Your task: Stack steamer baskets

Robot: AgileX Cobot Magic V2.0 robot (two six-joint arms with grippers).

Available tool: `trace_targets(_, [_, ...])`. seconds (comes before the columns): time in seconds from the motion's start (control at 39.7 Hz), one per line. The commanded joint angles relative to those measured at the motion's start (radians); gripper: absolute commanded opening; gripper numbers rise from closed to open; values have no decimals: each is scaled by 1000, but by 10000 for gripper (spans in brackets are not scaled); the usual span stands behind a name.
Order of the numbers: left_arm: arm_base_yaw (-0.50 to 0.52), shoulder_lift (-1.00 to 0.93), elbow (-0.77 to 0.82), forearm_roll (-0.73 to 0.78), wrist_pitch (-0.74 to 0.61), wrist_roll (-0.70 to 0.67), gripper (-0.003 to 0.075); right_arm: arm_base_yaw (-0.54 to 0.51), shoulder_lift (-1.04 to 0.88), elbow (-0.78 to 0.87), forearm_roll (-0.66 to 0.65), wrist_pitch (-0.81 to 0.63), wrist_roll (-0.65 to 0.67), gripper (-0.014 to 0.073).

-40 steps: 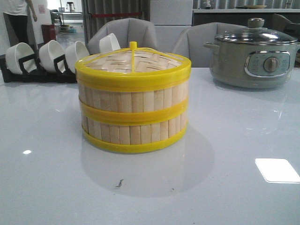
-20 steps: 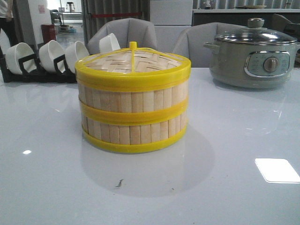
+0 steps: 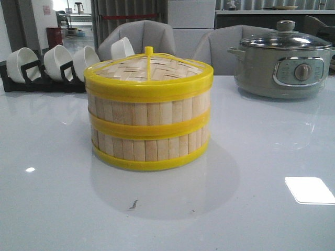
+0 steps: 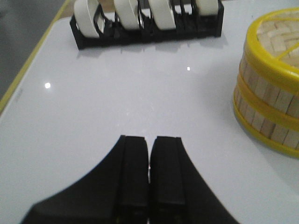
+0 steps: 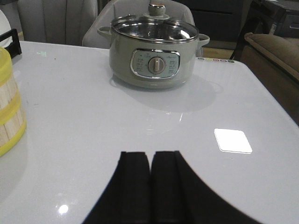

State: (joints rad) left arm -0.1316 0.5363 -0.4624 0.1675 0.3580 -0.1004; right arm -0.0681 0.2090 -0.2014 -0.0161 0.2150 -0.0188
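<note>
Front view: steamer baskets stacked upright.

A glossy white counter carries a grey-green electric pot with a glass lid at 2 o'clock. A black rack of tilted white bowls stands at 10 o'clock. Grey chairs stand behind.

Steamer baskets: pale wooden slats banded by bright yellow rims; lid of woven pale bamboo. Pot grey-green; bowls white in a black rack; table glossy white.
</note>
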Motion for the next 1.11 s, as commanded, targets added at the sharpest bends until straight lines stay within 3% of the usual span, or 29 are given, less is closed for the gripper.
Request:
trace_targets(0.0, [-2, -42, -13, 17, -172, -3, 85, -5, 6, -29, -7, -95, -1, 41])
trace_targets(0.2, [-2, -194, 95, -30, -317, -3, 85, -5, 6, -29, -7, -95, -1, 41])
trace_targets(0.71, [8, -533, 407, -89, -324, -3, 85, -5, 6, -29, -7, -95, -1, 41])
trace_targets(0.81, [37, -556, 468, -133, -375, -3, 85, -5, 6, -29, -7, -95, -1, 41])
trace_targets(1.08, [80, -556, 469, -145, -335, -3, 85, -5, 6, -29, -7, -95, -1, 41])
